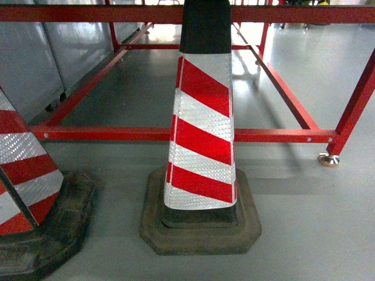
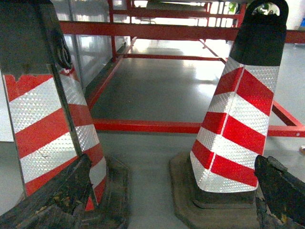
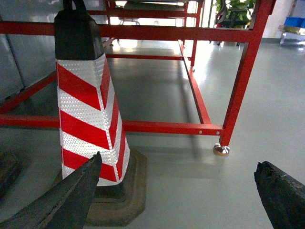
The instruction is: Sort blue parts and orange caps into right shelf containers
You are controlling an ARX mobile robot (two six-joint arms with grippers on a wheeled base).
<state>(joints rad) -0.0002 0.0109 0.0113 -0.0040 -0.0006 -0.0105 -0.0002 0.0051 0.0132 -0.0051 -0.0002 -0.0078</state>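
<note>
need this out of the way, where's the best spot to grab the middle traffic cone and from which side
Probably the black top section of the middle traffic cone, taken from above or from the near side. The cone stands upright and tapers, so the top is its narrowest part; the left wrist view shows a loop handle there. The wide base is too broad and sits flat on the floor.

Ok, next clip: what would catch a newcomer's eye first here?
A red-and-white striped traffic cone with a black top stands dead centre in the head view, on its dark base on the grey floor. A second cone is cut off at the left edge. Behind them runs a bare red metal frame, with its foot at the right.
</note>
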